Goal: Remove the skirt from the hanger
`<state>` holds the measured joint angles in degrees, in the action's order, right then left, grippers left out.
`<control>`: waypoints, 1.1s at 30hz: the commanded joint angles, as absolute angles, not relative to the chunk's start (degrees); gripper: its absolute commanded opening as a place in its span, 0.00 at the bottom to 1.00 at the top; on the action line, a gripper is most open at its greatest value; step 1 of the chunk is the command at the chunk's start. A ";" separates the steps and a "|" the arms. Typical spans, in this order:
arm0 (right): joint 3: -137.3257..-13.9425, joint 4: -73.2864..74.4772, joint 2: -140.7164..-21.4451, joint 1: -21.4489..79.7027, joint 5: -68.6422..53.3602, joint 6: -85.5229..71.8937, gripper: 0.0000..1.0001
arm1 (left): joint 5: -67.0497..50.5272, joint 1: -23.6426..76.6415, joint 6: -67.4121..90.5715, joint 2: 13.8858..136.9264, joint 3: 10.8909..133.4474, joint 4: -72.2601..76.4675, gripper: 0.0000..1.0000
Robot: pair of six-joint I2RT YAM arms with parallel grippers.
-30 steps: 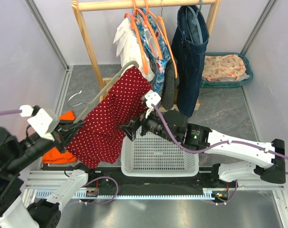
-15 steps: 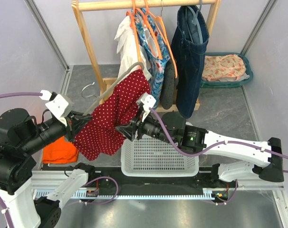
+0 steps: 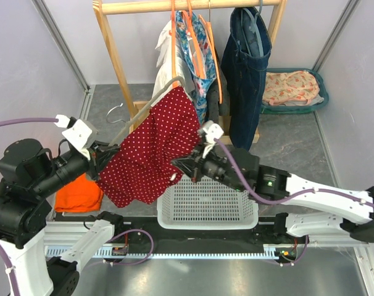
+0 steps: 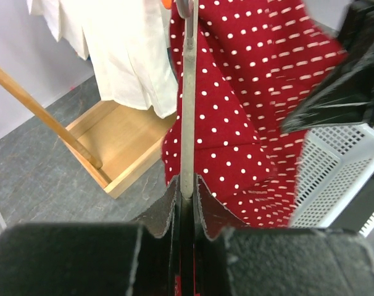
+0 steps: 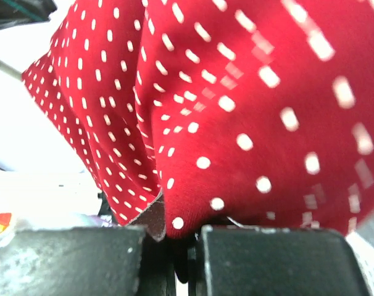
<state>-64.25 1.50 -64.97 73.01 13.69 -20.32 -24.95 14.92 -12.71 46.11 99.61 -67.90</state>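
Observation:
The skirt (image 3: 153, 145) is red with white dots and hangs over a grey hanger (image 3: 147, 108) that slants from lower left to upper right in the top view. My left gripper (image 3: 102, 161) is shut on the hanger's lower end. In the left wrist view the hanger bar (image 4: 187, 92) runs straight up out of the closed fingers of my left gripper (image 4: 187, 192), with the skirt (image 4: 249, 111) draped on its right. My right gripper (image 3: 181, 168) is shut on the skirt's lower right edge. Red fabric (image 5: 236, 92) fills the right wrist view and is pinched in my right gripper (image 5: 176, 233).
A white mesh basket (image 3: 208, 202) stands under the right gripper. Behind is a wooden rack (image 3: 116, 61) with a white garment (image 3: 165, 52), a floral one (image 3: 196, 49) and jeans (image 3: 245, 74). An orange cloth (image 3: 76, 194) lies at left; a green tub (image 3: 295, 89) sits back right.
My right gripper has closed from wide open onto the skirt's edge and shifted a little to the right. The left gripper lowered the hanger a little and moved it sideways.

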 commanded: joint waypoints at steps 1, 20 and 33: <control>-61.61 8.25 -57.67 73.13 15.64 -26.53 0.00 | -21.01 14.94 -12.57 46.41 98.18 -59.94 0.07; -75.58 11.41 -35.06 73.13 7.82 -30.24 0.09 | -18.72 14.94 -11.34 48.52 96.50 -57.13 0.06; -78.24 18.71 -34.61 73.04 18.54 -23.30 0.53 | -18.19 14.94 -11.51 48.25 95.53 -56.60 0.05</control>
<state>-83.40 13.87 -30.41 72.99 12.51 -26.83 -17.52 15.07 -11.44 48.34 94.00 -61.28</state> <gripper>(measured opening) 0.321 0.121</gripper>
